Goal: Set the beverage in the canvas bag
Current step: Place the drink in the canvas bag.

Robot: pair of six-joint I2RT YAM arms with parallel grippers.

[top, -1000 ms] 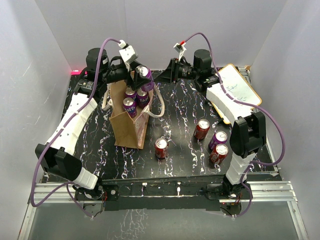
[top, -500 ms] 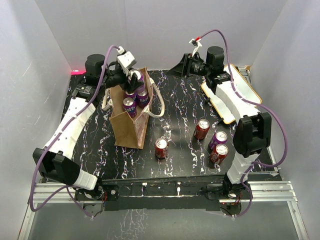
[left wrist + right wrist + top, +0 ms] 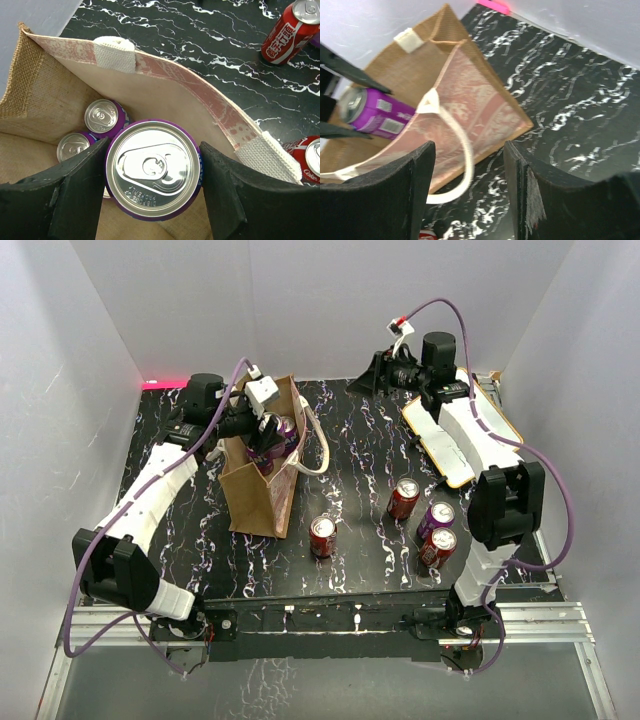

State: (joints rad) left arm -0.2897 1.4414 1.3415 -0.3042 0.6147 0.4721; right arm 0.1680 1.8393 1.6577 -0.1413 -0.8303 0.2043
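Showing white Chinese-style characters on the far red can [image 3: 290, 35], unreadable, bearing tiny illegible embossing on the purple can [image 3: 152, 170] lid, showing clipped white script on the near red can [image 3: 311, 162]

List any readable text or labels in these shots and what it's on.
"Coke", partly cut off: lower red can, left wrist view.
White Chinese characters, too blurred to read: upper red can.
Stamped lettering on purple can lid: too small.
Bag print: pattern only, no words visible.
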